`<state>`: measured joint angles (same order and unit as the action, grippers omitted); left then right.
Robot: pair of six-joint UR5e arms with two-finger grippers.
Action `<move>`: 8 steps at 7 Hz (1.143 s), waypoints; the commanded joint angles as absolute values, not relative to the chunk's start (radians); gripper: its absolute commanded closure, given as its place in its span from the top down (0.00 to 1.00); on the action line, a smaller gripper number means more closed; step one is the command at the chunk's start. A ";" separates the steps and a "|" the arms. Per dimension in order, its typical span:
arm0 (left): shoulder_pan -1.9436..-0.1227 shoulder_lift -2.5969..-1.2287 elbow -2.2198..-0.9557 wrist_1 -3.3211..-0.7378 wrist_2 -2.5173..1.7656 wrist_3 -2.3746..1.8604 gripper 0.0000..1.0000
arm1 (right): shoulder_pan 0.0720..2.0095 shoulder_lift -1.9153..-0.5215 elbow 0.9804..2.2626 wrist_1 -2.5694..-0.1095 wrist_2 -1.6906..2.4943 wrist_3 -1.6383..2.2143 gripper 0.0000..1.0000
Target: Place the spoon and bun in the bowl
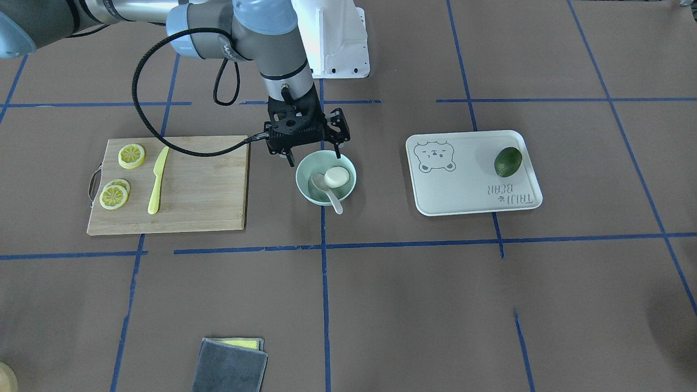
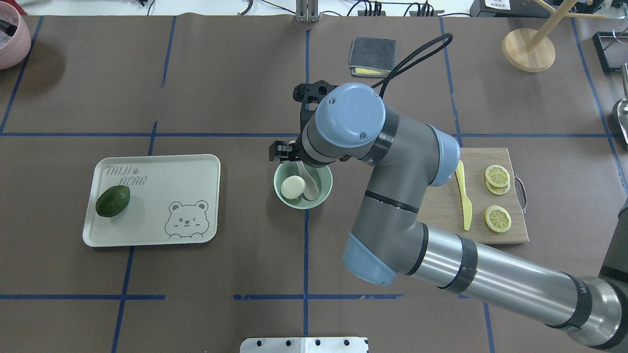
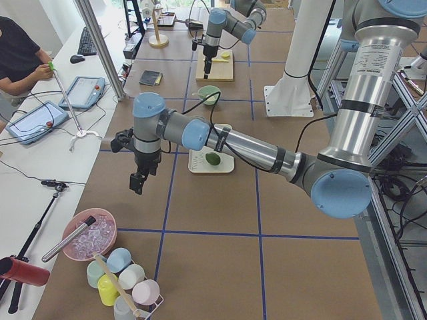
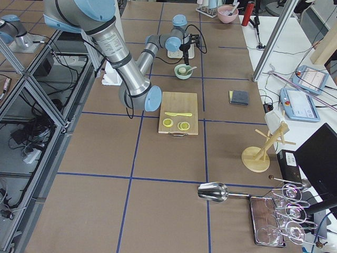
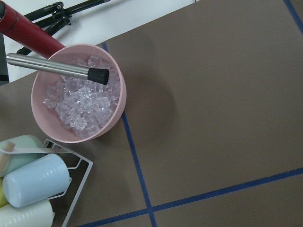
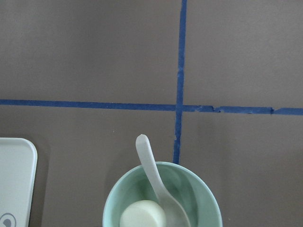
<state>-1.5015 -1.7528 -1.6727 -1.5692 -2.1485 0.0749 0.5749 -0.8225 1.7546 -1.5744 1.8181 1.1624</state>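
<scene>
The mint-green bowl point(image 1: 305, 188) stands at the table's middle. The white bun point(image 1: 336, 176) lies inside it. The white spoon point(image 1: 327, 189) rests in it with its handle sticking out over the rim. The right wrist view shows the bowl point(image 6: 113, 198), bun point(image 6: 142, 215) and spoon point(image 6: 150, 168) from above. My right gripper point(image 1: 315, 156) is open and empty, just above the bowl's robot-side rim. In the overhead view point(image 2: 282, 149) the wrist mostly hides it. My left gripper point(image 3: 138, 181) hangs far off at the table's left end; it is open.
A wooden cutting board point(image 1: 201, 190) with lemon slices point(image 1: 131, 155) and a yellow knife point(image 1: 158, 181) lies beside the bowl. A white bear tray point(image 1: 463, 190) holds a green avocado point(image 1: 507, 161). A pink ice bowl point(image 5: 118, 109) sits under the left wrist.
</scene>
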 commanded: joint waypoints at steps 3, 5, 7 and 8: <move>-1.615 -1.663 -1.521 -1.560 -2.336 0.181 1.00 | 0.849 -1.081 1.959 -1.735 2.027 0.839 1.00; -1.614 -1.605 -1.526 -1.559 -2.347 0.176 1.00 | 1.056 -1.195 1.968 -1.773 2.207 0.618 1.00; -1.611 -1.618 -1.543 -1.554 -2.347 0.163 1.00 | 1.188 -1.222 1.968 -1.958 2.215 0.330 1.00; -1.611 -1.621 -1.555 -1.554 -2.347 0.146 1.00 | 1.254 -1.264 1.967 -1.982 2.223 0.223 1.00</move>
